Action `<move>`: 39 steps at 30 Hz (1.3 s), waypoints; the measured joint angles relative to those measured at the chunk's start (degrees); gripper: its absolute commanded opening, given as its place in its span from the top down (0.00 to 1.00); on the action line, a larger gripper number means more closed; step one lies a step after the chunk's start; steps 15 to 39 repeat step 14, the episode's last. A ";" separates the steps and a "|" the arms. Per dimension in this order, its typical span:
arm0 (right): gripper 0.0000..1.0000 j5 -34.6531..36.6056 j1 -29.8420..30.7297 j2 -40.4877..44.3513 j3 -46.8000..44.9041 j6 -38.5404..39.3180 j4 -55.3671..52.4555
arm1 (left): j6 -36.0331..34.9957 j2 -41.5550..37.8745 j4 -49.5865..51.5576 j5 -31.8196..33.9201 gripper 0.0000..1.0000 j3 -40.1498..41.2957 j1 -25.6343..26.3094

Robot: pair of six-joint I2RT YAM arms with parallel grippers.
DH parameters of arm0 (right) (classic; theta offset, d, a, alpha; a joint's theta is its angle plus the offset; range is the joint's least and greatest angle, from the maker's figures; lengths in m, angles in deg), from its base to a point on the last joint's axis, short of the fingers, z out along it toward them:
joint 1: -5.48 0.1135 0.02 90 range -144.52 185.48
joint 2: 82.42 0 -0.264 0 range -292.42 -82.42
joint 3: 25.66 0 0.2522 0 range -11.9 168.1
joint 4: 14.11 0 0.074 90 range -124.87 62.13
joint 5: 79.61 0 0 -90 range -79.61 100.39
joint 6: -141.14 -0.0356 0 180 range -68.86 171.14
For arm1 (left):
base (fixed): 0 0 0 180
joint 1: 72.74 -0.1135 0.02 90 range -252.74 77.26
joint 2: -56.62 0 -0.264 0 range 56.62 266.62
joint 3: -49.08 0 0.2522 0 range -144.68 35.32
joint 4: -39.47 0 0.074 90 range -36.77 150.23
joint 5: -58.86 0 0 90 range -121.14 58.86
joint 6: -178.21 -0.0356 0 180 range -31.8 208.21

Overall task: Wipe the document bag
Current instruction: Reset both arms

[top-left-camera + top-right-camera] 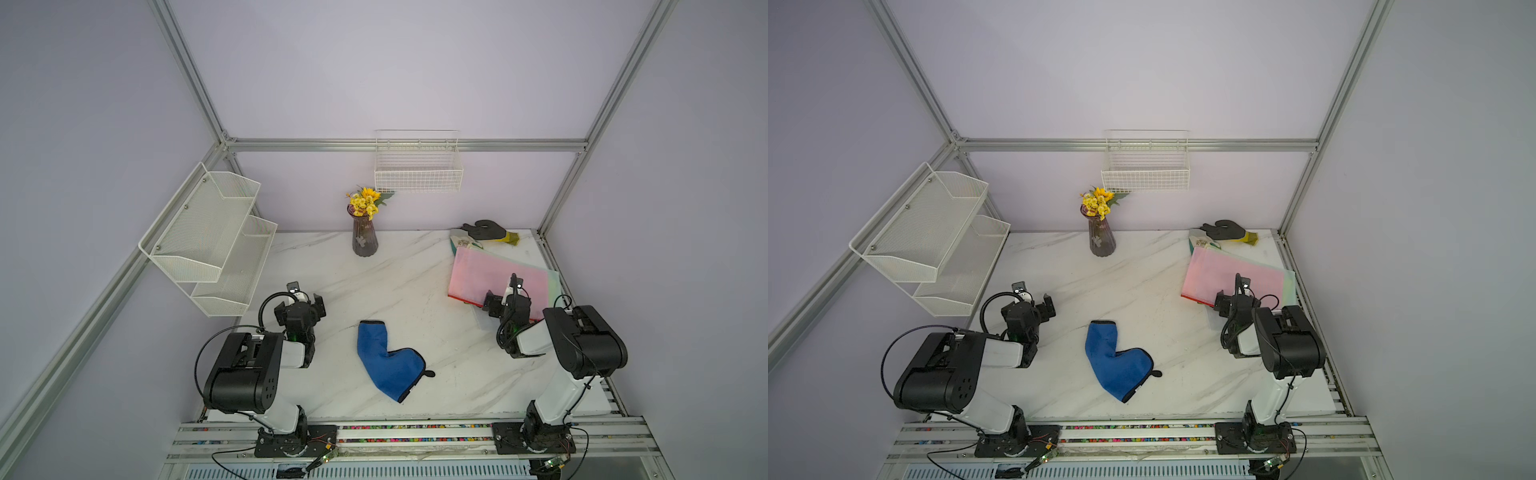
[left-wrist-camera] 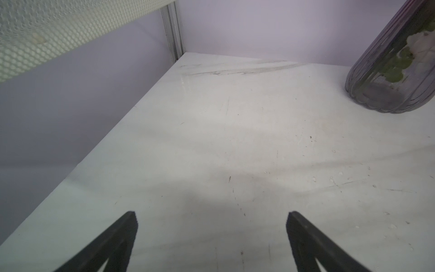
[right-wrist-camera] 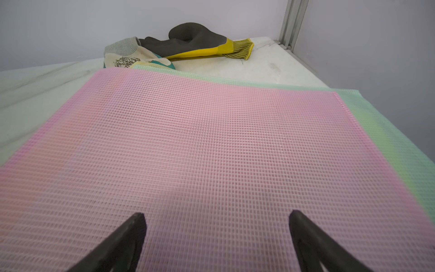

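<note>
The document bag is a pink mesh pouch lying flat at the right of the marble table, on top of a green one. It fills the right wrist view. My right gripper hovers open over the bag's near edge, holding nothing. A blue cloth lies crumpled at the table's front centre, touched by neither gripper. My left gripper stands open and empty over bare table at the left.
A glass vase of yellow flowers stands at the back centre. Work gloves lie behind the bags. A wire basket hangs on the back wall and a two-tier mesh shelf on the left wall.
</note>
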 measured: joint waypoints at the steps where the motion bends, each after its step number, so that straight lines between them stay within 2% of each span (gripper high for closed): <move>1: 0.03 -0.07 0.00 0.00 0.02 0.09 0.00 | -0.04 0.00 -0.37 -0.07 0.00 0.00 0.00; 39: 0.03 -1.01 0.00 0.00 1.01 0.17 -0.92 | -0.07 0.02 -1.40 -0.33 0.00 0.00 -0.02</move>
